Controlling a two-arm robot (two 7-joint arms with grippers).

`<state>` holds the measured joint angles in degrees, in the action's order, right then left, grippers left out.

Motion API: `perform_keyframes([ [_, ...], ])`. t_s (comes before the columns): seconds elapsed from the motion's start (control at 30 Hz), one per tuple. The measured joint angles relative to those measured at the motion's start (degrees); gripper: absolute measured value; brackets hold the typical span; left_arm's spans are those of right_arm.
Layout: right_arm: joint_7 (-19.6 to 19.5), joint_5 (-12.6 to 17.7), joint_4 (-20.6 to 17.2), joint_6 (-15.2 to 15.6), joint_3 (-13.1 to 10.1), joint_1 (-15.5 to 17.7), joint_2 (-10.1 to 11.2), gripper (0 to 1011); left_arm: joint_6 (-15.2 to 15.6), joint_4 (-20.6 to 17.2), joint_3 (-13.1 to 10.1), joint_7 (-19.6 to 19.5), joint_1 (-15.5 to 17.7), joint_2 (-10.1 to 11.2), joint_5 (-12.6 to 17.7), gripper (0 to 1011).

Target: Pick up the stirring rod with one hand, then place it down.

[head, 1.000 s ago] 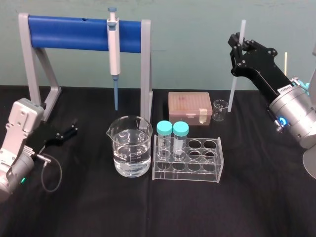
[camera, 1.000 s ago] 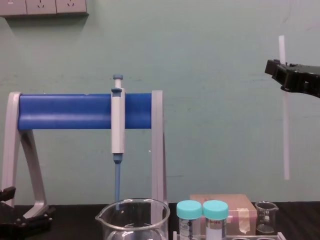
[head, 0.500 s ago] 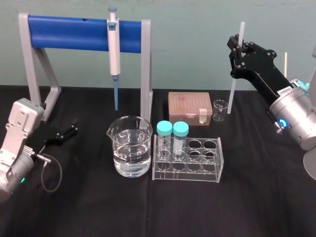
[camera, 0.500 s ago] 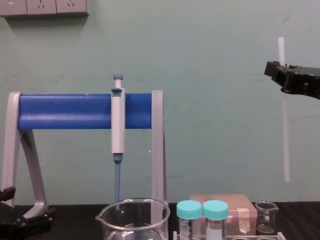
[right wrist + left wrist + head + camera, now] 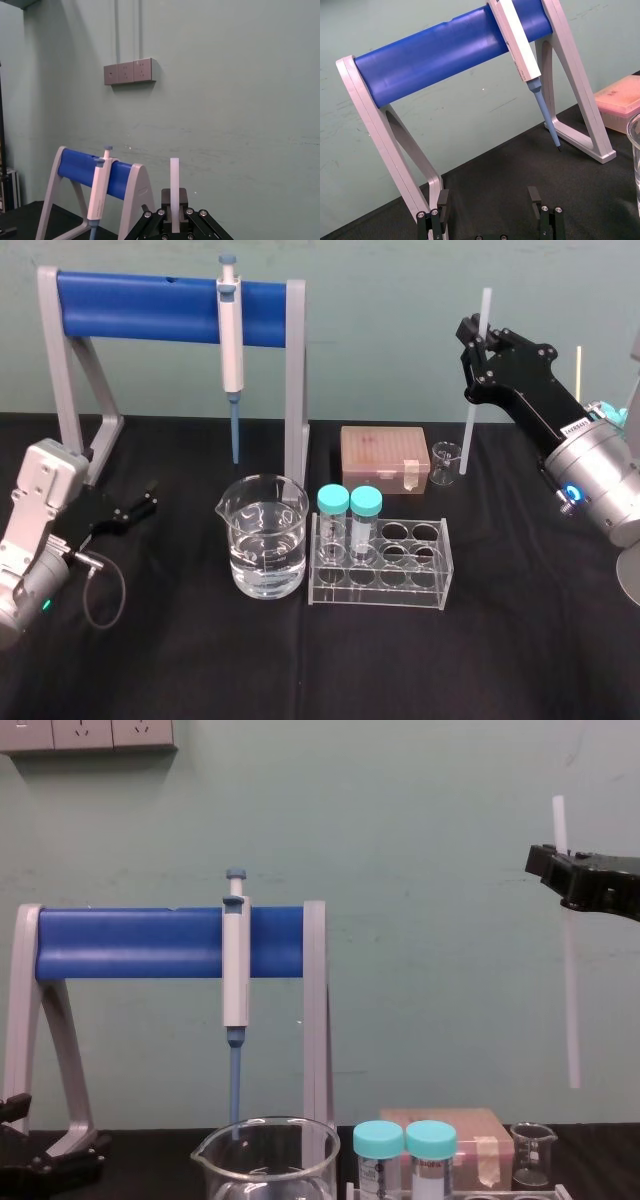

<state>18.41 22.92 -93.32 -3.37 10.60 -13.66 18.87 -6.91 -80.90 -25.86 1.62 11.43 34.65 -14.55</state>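
Observation:
The stirring rod (image 5: pixel 469 430) is a thin white stick held upright in the air at the right, above the small glass beaker (image 5: pixel 445 462). My right gripper (image 5: pixel 478 340) is shut on its upper part, with a short end poking out above the fingers. The chest view shows the rod (image 5: pixel 569 990) hanging well clear of the table from the right gripper (image 5: pixel 552 865). In the right wrist view the rod (image 5: pixel 174 180) rises between the black fingers. My left gripper (image 5: pixel 145 502) rests low on the black table at the left, open and holding nothing (image 5: pixel 488 200).
A grey-and-blue stand (image 5: pixel 150 305) at the back left carries a pipette (image 5: pixel 231 335). A beaker of water (image 5: pixel 264 550), a clear tube rack (image 5: pixel 420 570) with two teal-capped tubes, and a pink box (image 5: pixel 385 455) fill the table's middle. Black cloth lies bare at front.
My right gripper has drifted slightly left and down with the rod still in it. The left arm has not moved.

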Motion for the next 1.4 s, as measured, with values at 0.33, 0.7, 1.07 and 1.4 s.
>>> perform_keyframes([
  [0.33,0.3,0.0,-0.1,-0.1,0.1,0.1,0.3,68,0.0,0.0,0.0,0.0,0.0,0.0,0.0,1000],
  [0.7,0.2,0.0,-0.2,-0.3,0.1,0.3,0.4,68,0.0,0.0,0.0,0.0,0.0,0.0,0.0,1000],
  [1.07,0.2,0.1,-0.4,-0.4,0.1,0.4,0.4,68,0.0,0.0,0.0,0.0,0.0,0.0,0.0,1000],
  [1.4,0.2,0.2,-0.6,-0.4,0.1,0.7,0.4,68,0.0,0.0,0.0,0.0,0.0,0.0,0.0,1000],
])
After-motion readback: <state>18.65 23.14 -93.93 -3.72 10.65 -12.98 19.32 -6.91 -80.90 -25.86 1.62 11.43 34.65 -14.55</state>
